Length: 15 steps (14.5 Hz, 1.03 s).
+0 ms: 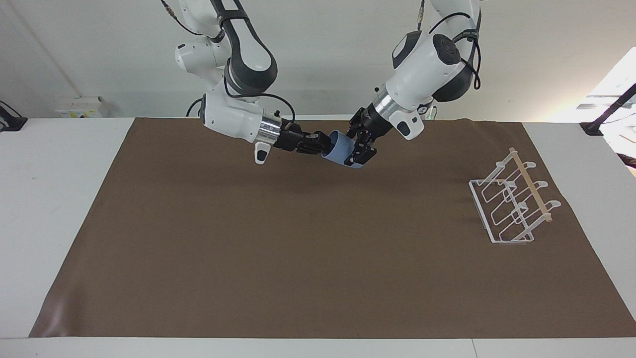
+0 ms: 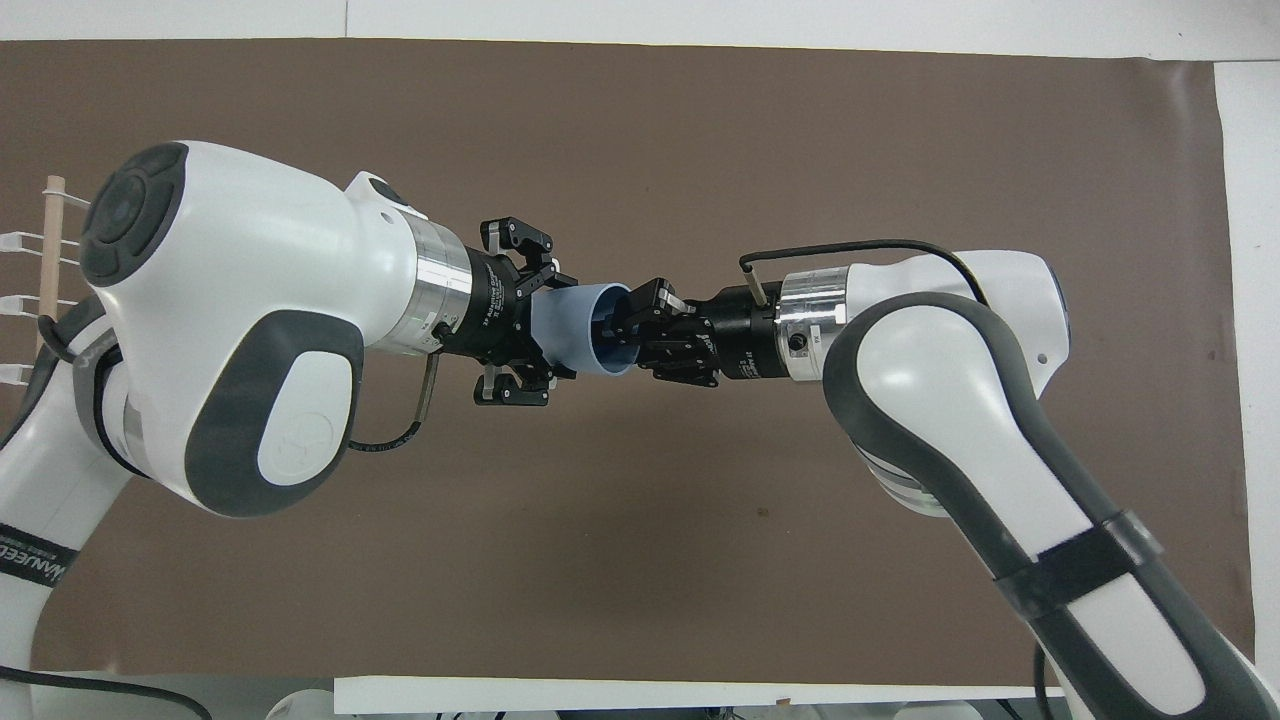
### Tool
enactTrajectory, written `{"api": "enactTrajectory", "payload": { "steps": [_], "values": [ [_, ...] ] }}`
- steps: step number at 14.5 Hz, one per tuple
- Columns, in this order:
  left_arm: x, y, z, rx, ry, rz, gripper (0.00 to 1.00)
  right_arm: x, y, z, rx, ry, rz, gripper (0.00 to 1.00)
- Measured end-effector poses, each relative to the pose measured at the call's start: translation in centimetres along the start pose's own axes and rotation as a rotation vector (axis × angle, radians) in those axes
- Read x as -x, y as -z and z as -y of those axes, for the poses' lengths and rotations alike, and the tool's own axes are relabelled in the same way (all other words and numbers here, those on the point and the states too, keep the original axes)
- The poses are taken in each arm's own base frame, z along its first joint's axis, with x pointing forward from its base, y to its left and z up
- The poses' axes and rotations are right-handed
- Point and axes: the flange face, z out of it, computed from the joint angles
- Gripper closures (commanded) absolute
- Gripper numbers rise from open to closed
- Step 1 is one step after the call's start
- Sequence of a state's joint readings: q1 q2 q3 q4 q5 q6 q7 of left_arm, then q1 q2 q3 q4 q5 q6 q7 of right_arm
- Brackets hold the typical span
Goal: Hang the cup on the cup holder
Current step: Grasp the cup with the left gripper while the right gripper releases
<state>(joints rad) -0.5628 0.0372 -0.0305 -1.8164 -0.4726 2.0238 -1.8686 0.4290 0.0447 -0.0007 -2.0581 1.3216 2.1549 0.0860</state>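
Note:
The light-blue cup hangs on its side in the air over the middle of the brown mat. My left gripper is shut on its narrower base end. My right gripper sits at the cup's open rim, its tip reaching into the mouth. The white wire cup holder, with a thin wooden rod across its top, stands on the mat toward the left arm's end of the table. No cup hangs on it.
A brown mat covers most of the white table. In the overhead view the left arm hides most of the cup holder.

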Motion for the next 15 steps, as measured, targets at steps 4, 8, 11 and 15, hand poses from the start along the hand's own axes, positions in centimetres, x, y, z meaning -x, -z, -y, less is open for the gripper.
{"api": "enactTrajectory", "payload": {
  "steps": [4,8,11,15],
  "values": [
    [-2.0,1.9,-1.2,0.050,-0.074,-0.170,1.00,-2.2,4.7,0.4,-0.042,-0.025,-0.078,0.01],
    [-5.8,2.8,-2.0,0.043,-0.162,-0.415,1.00,-5.2,15.3,-0.8,0.086,0.054,-0.227,0.01],
    [-9.3,4.3,-2.9,0.047,-0.203,-0.670,1.00,-6.4,20.9,-1.6,0.242,0.115,-0.292,0.01],
    [-13.2,4.8,-4.1,0.029,-0.260,-1.177,1.00,-7.5,24.4,-2.7,0.595,0.247,-0.352,0.01]
  ]
}}
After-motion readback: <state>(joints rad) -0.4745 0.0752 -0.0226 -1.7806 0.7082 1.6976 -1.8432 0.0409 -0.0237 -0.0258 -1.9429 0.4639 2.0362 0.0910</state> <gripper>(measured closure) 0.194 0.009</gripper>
